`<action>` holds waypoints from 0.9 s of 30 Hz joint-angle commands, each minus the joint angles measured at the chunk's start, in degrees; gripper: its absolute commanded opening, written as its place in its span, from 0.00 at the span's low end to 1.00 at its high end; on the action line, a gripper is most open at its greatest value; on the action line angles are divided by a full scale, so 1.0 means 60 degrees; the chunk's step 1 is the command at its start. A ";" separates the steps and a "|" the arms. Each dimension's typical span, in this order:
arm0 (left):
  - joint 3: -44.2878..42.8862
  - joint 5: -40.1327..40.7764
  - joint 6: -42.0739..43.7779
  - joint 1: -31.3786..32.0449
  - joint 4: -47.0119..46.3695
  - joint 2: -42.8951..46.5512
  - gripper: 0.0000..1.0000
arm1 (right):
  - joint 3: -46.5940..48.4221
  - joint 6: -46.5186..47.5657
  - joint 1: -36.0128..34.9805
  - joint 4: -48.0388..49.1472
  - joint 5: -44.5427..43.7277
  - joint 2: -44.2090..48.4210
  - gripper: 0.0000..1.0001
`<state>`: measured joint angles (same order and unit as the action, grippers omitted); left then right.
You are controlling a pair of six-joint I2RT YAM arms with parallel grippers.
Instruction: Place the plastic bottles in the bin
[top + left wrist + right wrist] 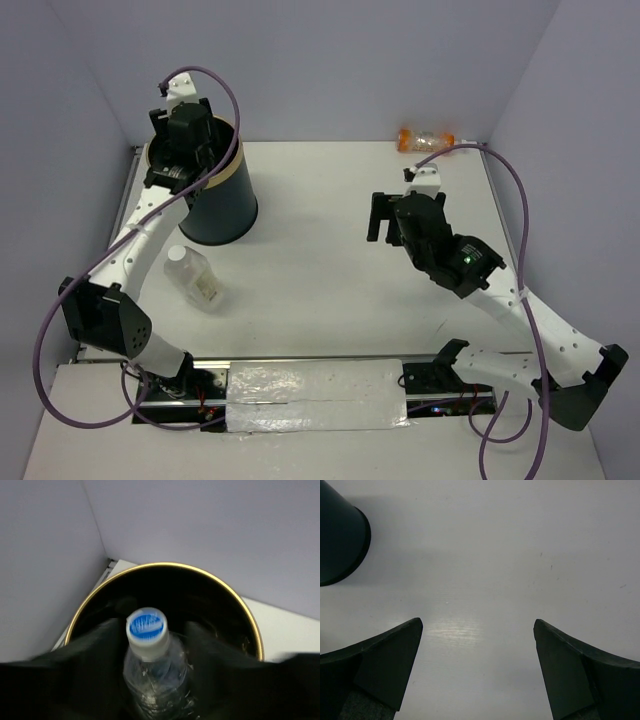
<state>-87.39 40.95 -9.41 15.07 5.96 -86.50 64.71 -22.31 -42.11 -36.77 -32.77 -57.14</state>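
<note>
Left claw (153, 652) releases bottle (156, 677) into bin (170, 565), squat bottle (197, 278) nearby.

The top external view looks down from above and behind the arm bases (105, 320), which sit along the bottom of its frame; it stands far off and takes in the whole table (330, 260); the left wrist view hangs close over the bin (165, 566), facing down into its mouth; the right wrist view faces down at the tabletop from near; all three share the bin, upper left in the top and right wrist views.
</note>
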 commanded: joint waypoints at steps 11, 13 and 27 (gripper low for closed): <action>-0.3935 -0.1022 -0.1609 -0.0065 0.3767 0.0367 0.99 | -0.1394 -0.1071 0.2956 0.2011 0.2995 -0.0509 1.00; -0.3732 -0.1505 -0.1917 -0.0065 0.3812 0.0602 0.99 | -0.1410 -0.1742 0.3982 0.2757 0.3410 -0.1019 1.00; -0.1123 -0.3718 -0.3544 -0.0036 0.3606 0.2200 0.99 | 0.0875 -0.7087 0.7325 0.7414 0.4596 -0.7241 1.00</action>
<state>-94.17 22.06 -28.08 15.03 30.39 -76.42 67.22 -53.45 -0.49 -3.49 -7.77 -95.26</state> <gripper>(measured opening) 0.994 0.994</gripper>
